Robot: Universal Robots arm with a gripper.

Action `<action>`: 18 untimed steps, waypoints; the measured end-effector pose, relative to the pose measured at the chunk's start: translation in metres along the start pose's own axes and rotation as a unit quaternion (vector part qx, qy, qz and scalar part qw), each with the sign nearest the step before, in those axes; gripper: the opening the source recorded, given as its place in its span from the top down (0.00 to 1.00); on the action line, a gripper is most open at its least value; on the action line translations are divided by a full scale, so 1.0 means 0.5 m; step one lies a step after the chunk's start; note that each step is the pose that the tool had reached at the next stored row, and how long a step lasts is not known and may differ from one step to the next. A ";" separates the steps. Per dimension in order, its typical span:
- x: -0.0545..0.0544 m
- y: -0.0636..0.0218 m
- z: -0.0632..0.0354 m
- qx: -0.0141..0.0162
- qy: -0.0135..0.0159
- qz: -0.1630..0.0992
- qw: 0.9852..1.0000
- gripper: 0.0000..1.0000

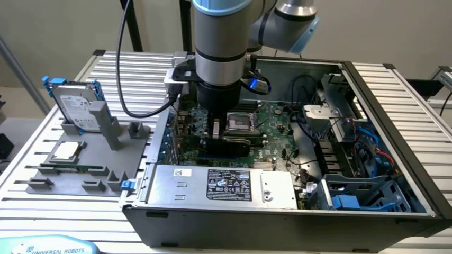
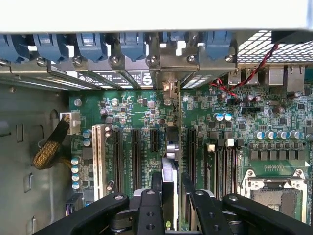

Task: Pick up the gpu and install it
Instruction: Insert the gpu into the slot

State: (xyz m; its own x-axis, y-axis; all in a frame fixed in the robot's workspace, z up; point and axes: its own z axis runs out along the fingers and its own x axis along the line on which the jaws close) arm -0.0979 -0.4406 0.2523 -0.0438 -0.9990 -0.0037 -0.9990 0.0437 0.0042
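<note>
Open metal case (image 1: pixel 395 174) | green motherboard (image 2: pixel 132 110) | gripper (image 2: pixel 170 183) clamps thin gpu (image 2: pixel 168 164) edge-on

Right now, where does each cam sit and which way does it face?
Exterior view: off the arm, above the open PC case, looking down into it; the robot arm shows, reaching onto the motherboard.
Wrist view: on the wrist inside the case, looking along the pincer at the motherboard and expansion slots; the pincer fingers flank the edge-on gpu.
Shared: motherboard, CPU socket.
</note>
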 end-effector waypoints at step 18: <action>0.000 0.004 0.009 0.000 0.000 0.000 1.000 0.73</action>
State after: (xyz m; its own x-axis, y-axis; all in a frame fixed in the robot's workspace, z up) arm -0.0998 -0.4407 0.2478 -0.0432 -0.9991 -0.0039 -0.9991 0.0432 0.0051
